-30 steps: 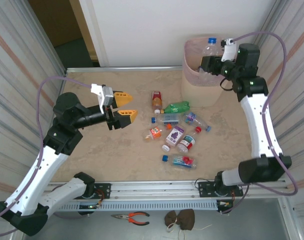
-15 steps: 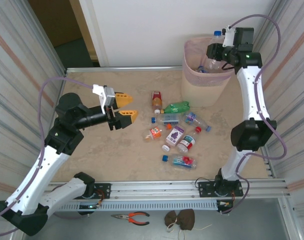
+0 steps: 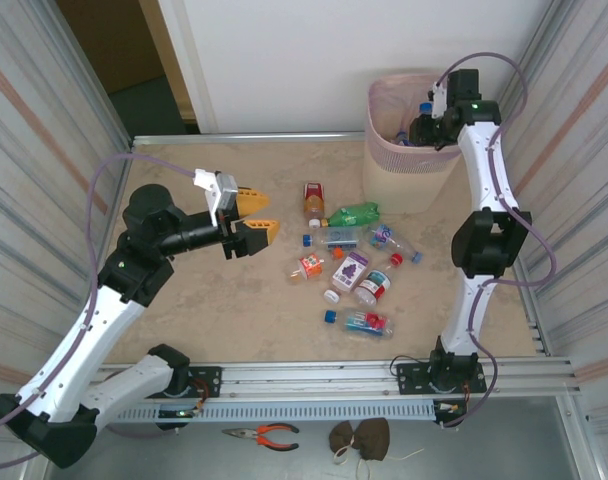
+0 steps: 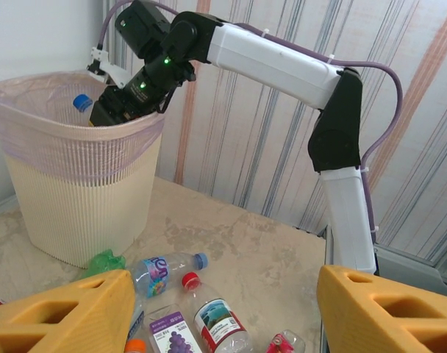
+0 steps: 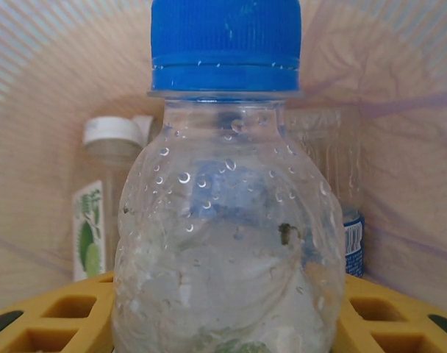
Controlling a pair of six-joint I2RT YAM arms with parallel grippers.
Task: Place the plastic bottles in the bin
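marble-pattern table (image 3: 234, 300) between striped walls (image 3: 44, 150): at left, the left claw (image 3: 260, 217) hovers above it, opened wide. loose plastic bottles (image 3: 350, 268) lie in the middle. at far right, inside the bin (image 3: 394, 175), the right claw (image 3: 425, 128) grips a clear blue-capped bottle (image 5: 223, 243).

right fingers (image 5: 58, 320) moved down into bin (image 3: 394, 185), blue-capped bottle (image 5: 223, 243) lowered inside

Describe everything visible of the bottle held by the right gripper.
The clear plastic bottle has a blue screw cap and droplets on its rounded shoulder, and it looks cloudy lower down. It stands upright, clamped between the yellow fingers of the right gripper, inside the mouth of the bin, with its cap near rim height.
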